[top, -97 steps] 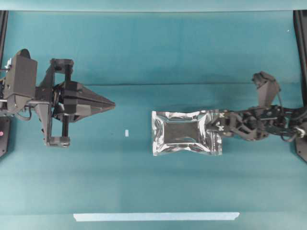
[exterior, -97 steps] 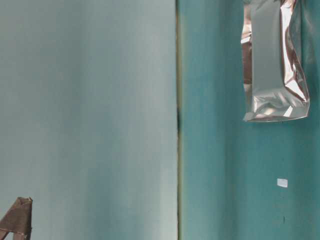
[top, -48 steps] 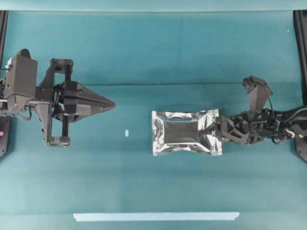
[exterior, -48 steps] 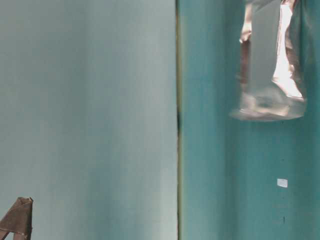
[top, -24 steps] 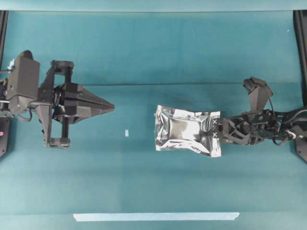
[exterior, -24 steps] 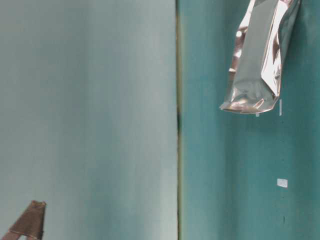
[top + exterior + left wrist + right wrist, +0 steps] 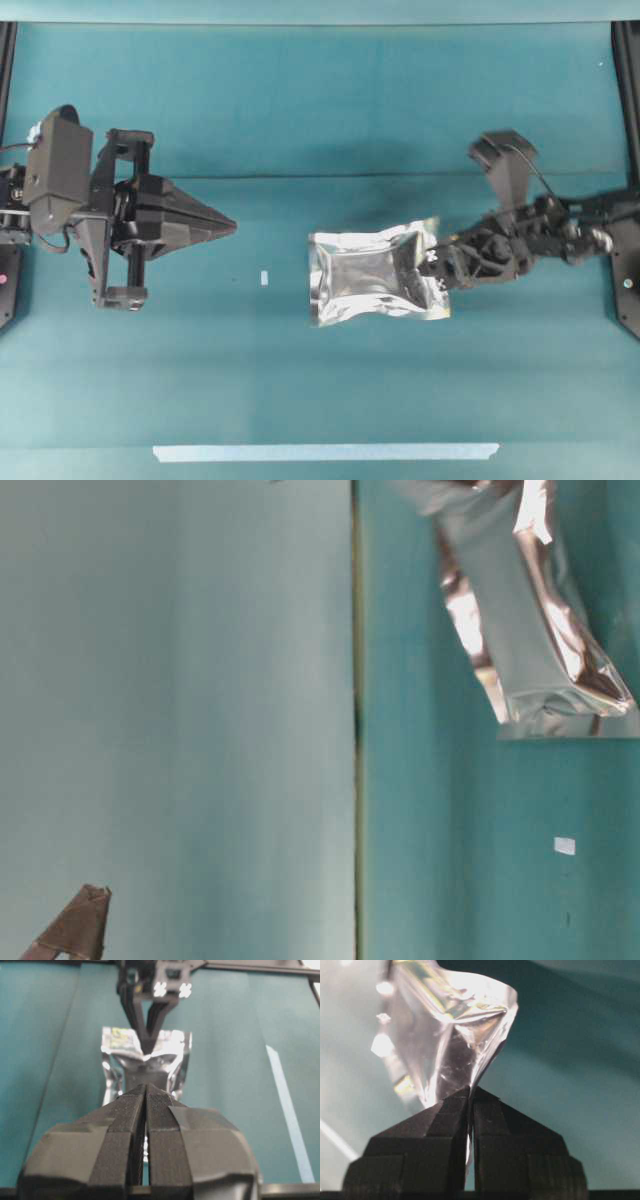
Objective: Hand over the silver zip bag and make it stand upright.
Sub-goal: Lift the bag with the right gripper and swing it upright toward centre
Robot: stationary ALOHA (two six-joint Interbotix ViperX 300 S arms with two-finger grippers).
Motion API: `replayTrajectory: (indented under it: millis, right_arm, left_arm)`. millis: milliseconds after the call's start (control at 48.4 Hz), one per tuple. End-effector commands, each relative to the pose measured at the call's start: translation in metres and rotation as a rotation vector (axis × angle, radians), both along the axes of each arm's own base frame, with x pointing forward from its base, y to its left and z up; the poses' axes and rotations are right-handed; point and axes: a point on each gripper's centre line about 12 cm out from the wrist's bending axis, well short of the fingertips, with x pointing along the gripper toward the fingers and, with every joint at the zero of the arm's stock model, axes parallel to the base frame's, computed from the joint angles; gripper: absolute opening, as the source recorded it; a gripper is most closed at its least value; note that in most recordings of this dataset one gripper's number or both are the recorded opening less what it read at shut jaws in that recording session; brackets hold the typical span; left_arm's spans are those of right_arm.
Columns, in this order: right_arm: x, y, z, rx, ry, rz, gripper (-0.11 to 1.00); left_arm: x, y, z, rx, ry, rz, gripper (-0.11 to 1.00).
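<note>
Overhead view: the right gripper reaches in from the right edge of the desk and is clamped on one short sealed edge of the silver zip bag. The bag extends from the fingertips toward the middle of the desk, right of centre, its crinkled foil slightly skewed to the desk's edges. The right wrist view confirms the grasp: the two black fingers meet with only the thin foil seam between them, and the pouch fans out beyond the tips, creased where it is pinched. In the left wrist view the same pincer comes down from the top of the frame onto the far edge of the bag.

The left gripper sits near the left edge of the desk, well apart from the bag, its tips pointing toward it. Its jaws are clenched on nothing: in the left wrist view the ribbed pads press flat against each other with no gap and nothing between them.

A small white tape scrap lies on the cloth between the left gripper and the bag, touching neither. A long pale tape strip runs along the desk's near edge. The table-level view shows the bag at the top right, tilted; whether it touches the cloth cannot be told.
</note>
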Motion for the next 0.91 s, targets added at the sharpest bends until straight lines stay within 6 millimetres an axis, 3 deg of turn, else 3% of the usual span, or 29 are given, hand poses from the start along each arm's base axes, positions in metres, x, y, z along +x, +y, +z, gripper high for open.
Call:
replayTrajectory:
  millis: [0, 455, 558, 785, 847, 888]
  right_arm:
    - [0.012, -0.003, 0.029, -0.031, -0.030, 0.079, 0.03]
    - [0.035, -0.008, 0.098, -0.172, 0.101, 0.369, 0.03]
    - [0.034, -0.011, 0.102, -0.232, 0.184, 0.437, 0.03]
    - [0.050, -0.006, 0.109, -0.308, 0.247, 0.640, 0.03]
    - [0.059, -0.004, 0.112, -0.344, 0.246, 0.715, 0.03]
    - [0.065, -0.003, 0.114, -0.360, 0.249, 0.756, 0.03]
  left_arm:
    - [0.002, 0.002, 0.007, -0.009, -0.022, 0.009, -0.01]
    - [0.002, 0.005, 0.009, -0.022, -0.030, 0.021, 0.02]
    - [0.003, 0.006, 0.010, -0.025, -0.033, 0.026, 0.19]
    - [0.003, 0.011, 0.008, -0.058, -0.033, 0.047, 0.84]
    - [0.003, 0.011, 0.007, -0.056, -0.028, 0.047, 0.95]
    - [0.002, 0.011, 0.005, -0.056, -0.023, 0.048, 0.94]
